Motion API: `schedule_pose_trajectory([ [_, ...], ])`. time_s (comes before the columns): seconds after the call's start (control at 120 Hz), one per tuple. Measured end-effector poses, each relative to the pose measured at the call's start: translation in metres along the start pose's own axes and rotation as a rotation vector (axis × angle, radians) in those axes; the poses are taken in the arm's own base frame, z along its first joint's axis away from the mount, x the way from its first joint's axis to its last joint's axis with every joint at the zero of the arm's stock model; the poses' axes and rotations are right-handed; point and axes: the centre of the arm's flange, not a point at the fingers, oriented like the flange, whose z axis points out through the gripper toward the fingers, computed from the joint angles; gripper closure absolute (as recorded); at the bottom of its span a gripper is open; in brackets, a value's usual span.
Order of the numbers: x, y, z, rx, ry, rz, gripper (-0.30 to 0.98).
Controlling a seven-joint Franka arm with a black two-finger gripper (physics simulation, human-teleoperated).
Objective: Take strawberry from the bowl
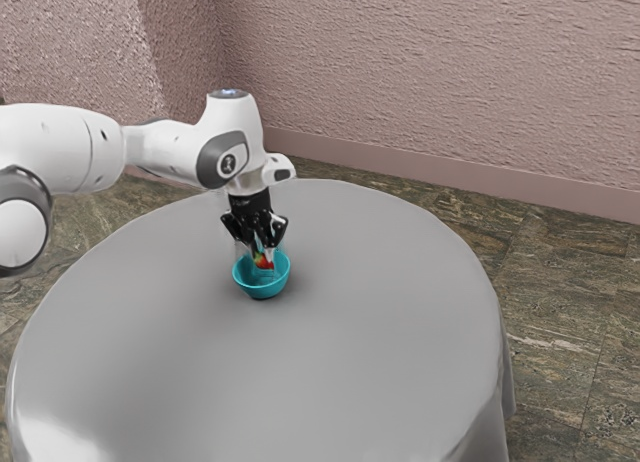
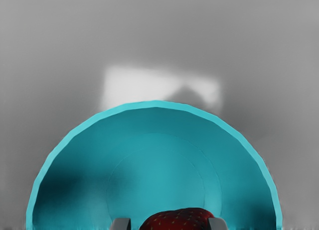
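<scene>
**Red, seed-dotted strawberry (image 2: 177, 220) being reached inside a round turquoise bowl (image 1: 262, 288)**

From the exterior view's left, the white, jointed arm (image 1: 80, 147) is being held out over the round, grey-covered desk (image 1: 300, 382). At its end the black two-finger gripper (image 1: 262, 252) is being pointed down into the bowl's mouth. Whether the fingers are being kept released or are grasping the strawberry cannot be told.

The strawberry is being seen at the gripper's tip, within the mouth of the bowl; whether its weight is being borne by the bowl's bottom cannot be made out. It is being judged light, somewhat soft and easily bruised, with a rounded, tapering body that may slip if pinched near its point. A gentle, even hold across the widest part, from two opposite sides, is being called for, followed by a straight lift so that the rim is not being brushed and the bowl is not being dragged along.

Farther toward the exterior view's right, the brown stone floor (image 1: 565, 332) is being shown beyond the desk.
</scene>
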Motion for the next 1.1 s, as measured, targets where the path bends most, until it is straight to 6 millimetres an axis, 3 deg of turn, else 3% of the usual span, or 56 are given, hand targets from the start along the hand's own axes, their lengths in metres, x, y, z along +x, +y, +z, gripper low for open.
schedule_pose_trajectory([
  [0.1, -0.003, 0.016, -0.033, 0.003, 0.046, 0.02, 0.67],
  [0.175, 0.0, 0.046, -0.057, -0.008, 0.092, 0.056, 0.68],
  [0.258, 0.002, 0.075, -0.069, -0.027, 0.117, 0.092, 0.68],
  [0.392, 0.007, 0.113, -0.042, -0.048, 0.094, 0.137, 0.69],
  [0.55, 0.012, 0.132, -0.002, -0.059, 0.057, 0.155, 0.69],
  [0.683, 0.01, 0.137, -0.001, -0.066, 0.055, 0.162, 0.42],
  [0.733, 0.009, 0.138, -0.018, -0.066, 0.074, 0.166, 0.34],
  [0.817, 0.001, 0.137, -0.063, -0.06, 0.127, 0.173, 0.23],
  [0.9, -0.013, 0.134, -0.121, -0.046, 0.177, 0.179, 0.15],
  [1.017, -0.043, 0.121, -0.22, -0.018, 0.241, 0.171, 0.09],
  [1.1, -0.055, 0.117, -0.252, -0.001, 0.239, 0.171, 0.06],
])
